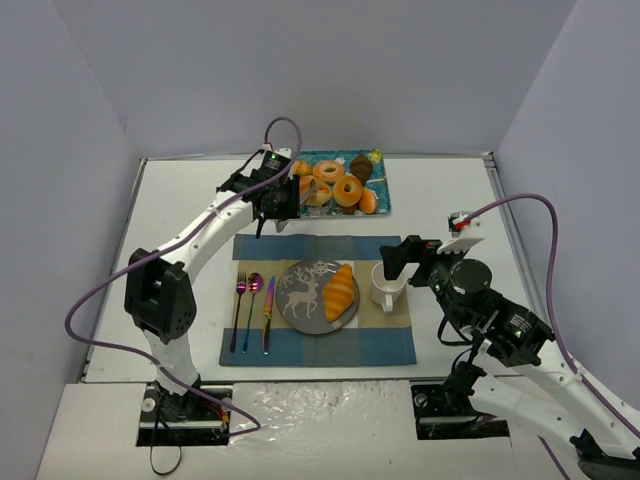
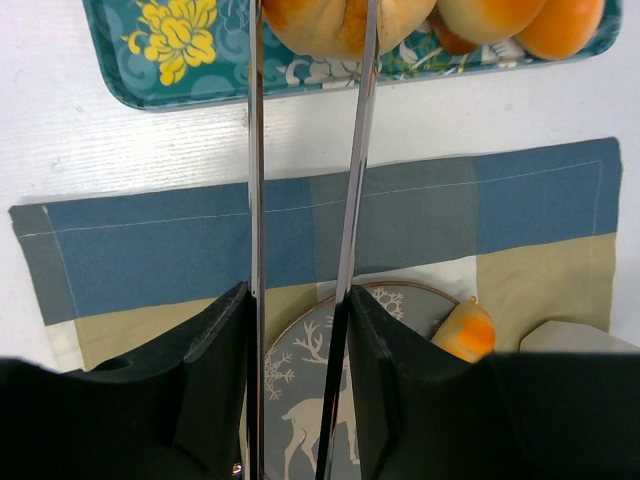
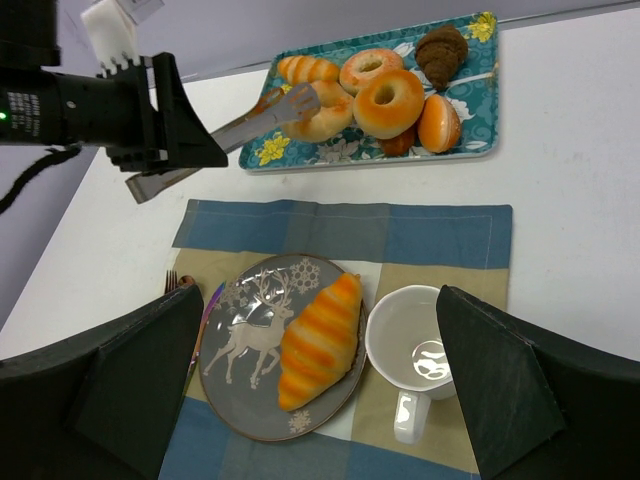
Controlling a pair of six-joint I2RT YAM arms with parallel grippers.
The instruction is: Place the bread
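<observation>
The left gripper (image 2: 300, 330) is clenched on the tongs (image 2: 355, 150), whose long blades run straight ahead and straddle a bread roll (image 2: 310, 18) at the near-left end of the tray (image 2: 160, 70); whether they pinch it cannot be told. The plate (image 3: 250, 330) lies back of the tips, toward the bases. The right gripper (image 3: 320, 378), spread wide near the mug (image 3: 415, 340), is farther off.

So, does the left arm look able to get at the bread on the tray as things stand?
Probably yes: the tongs held in the left arm's fingers reach over the tray, their tips at a roll, and nothing looks to be in the way.
</observation>
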